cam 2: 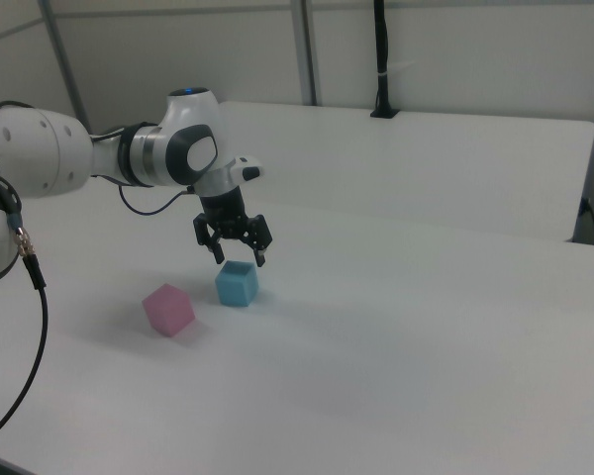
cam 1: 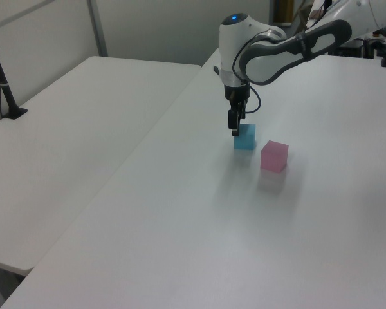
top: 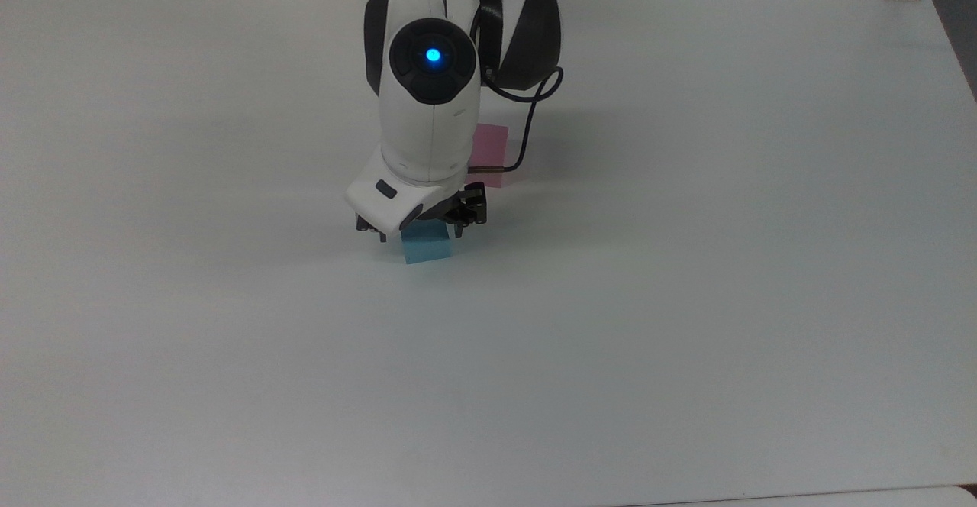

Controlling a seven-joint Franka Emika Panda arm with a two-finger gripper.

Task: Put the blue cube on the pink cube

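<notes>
Left to right in the right view: the pink cube point(cam 2: 168, 309) sits alone on the counter point(cam 2: 426, 336), then the blue cube point(cam 2: 238, 284) just beside it, apart, not touching. Your hand point(cam 2: 237, 253) hangs directly over the blue cube, fingers spread apart and pointing down, tips just above its top face — nothing between them yet.

Top view, same moment: the hand point(top: 418, 234) covers the far part of the blue cube point(top: 427, 248); the pink cube point(top: 488, 152) peeks out past the arm on the top view's right, partly hidden by the wrist and cable.

Left view: the hand point(cam 1: 234, 131) is at the blue cube's point(cam 1: 246, 137) upper edge, with the pink cube point(cam 1: 274, 156) to the left view's right, a little nearer the camera.

Progress, as I judge it — early. You are lined up over the blue cube, but both cubes rest flat on the counter. Left to do: lower, close on the blue cube, lift, carry it across the short gap, set it on the pink cube, let go.

Count: one blue cube, one pink cube, one hand.
</notes>
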